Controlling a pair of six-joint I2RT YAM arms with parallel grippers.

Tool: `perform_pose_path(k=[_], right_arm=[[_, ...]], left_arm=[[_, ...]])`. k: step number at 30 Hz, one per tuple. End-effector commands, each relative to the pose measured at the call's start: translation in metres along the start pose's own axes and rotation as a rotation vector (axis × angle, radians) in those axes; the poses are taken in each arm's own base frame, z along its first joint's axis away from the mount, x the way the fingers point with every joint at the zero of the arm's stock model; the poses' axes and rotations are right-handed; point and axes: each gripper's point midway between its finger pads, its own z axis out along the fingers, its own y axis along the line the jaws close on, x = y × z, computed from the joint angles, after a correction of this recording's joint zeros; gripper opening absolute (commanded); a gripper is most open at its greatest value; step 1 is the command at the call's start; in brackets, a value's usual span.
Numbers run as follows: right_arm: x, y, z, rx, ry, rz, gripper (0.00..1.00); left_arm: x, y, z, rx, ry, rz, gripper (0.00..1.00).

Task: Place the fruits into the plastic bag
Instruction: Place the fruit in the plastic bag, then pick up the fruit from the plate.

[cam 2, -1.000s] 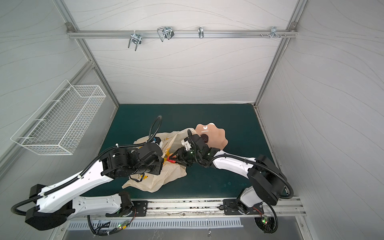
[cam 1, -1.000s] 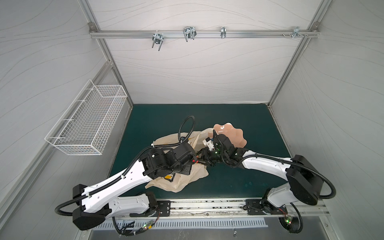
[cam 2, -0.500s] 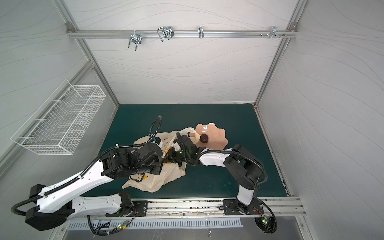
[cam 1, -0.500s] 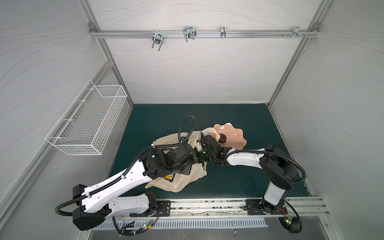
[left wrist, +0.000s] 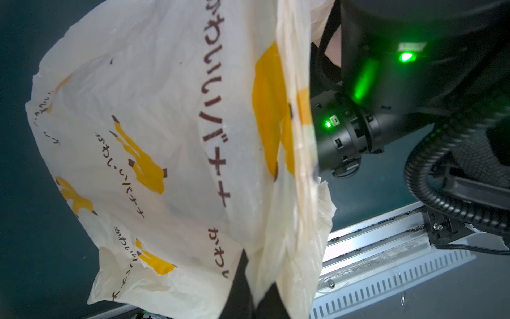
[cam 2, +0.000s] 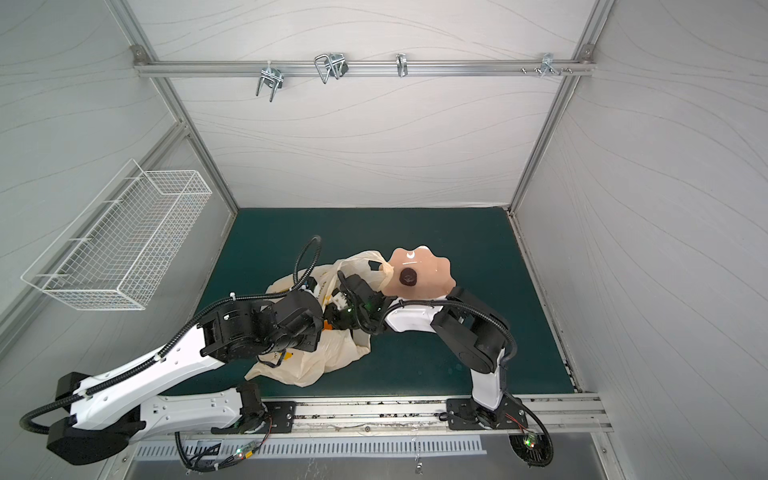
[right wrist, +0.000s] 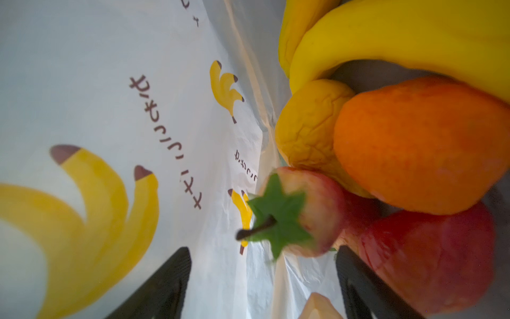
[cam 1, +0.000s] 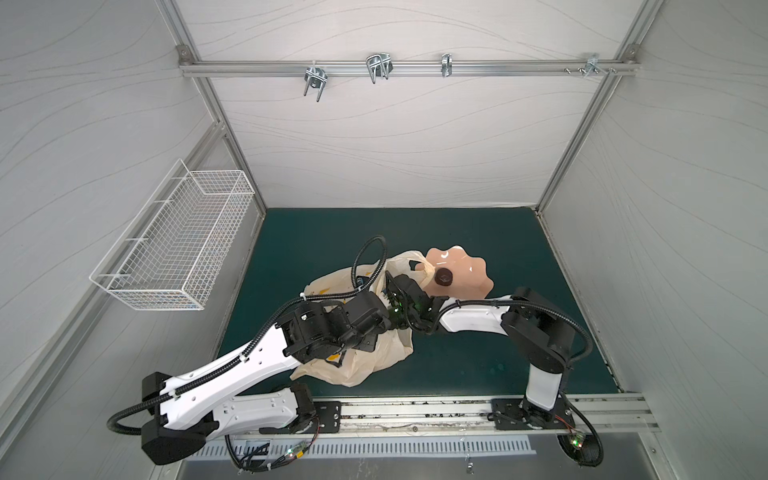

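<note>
Both top views: bright, even, diffuse light; faint shadows on the mat (cam 1: 457, 232). Wide-angle stretch at the 3 and 9 o'clock edges. Glare on the dish (cam 1: 469, 270), 12 o'clock rim. Right wrist view: strawberry (right wrist: 303, 212) and fingers (right wrist: 165, 284) blurred.

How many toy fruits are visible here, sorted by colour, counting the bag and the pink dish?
Yellow: 2 (banana, wrinkled lemon-like fruit)
Orange: 1 (orange)
Red: 2 (green-topped strawberry, second red fruit)
Dark brown: 1 (round piece on the pink dish)
Total: 6, five inside the plastic bag
</note>
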Motion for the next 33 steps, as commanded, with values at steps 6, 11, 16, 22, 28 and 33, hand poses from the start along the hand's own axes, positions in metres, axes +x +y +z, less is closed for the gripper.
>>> perform_pose_path(k=[6, 11, 16, 22, 28, 33], right_arm=[[-0.003, 0.009, -0.023, 0.017, -0.015, -0.034, 0.99], [-0.001, 0.006, -0.046, 0.053, -0.048, -0.036, 0.99], [-0.001, 0.004, -0.077, 0.124, -0.138, -0.081, 0.99], [-0.007, 0.007, -0.112, 0.151, -0.249, -0.120, 0.99], [-0.014, 0.016, -0.150, 0.156, -0.331, -0.150, 0.99], [-0.015, 0.011, -0.188, 0.218, -0.396, -0.156, 0.99]], left_arm=[[-0.010, 0.007, -0.005, -0.014, -0.052, -0.043, 0.00], [-0.008, 0.016, -0.006, -0.048, -0.047, -0.064, 0.00], [-0.008, 0.020, -0.005, -0.053, -0.051, -0.082, 0.00], [-0.009, 0.019, -0.003, -0.049, -0.049, -0.083, 0.00], [-0.010, 0.016, 0.000, -0.048, -0.042, -0.080, 0.00], [-0.011, 0.014, -0.001, -0.035, -0.046, -0.077, 0.00]])
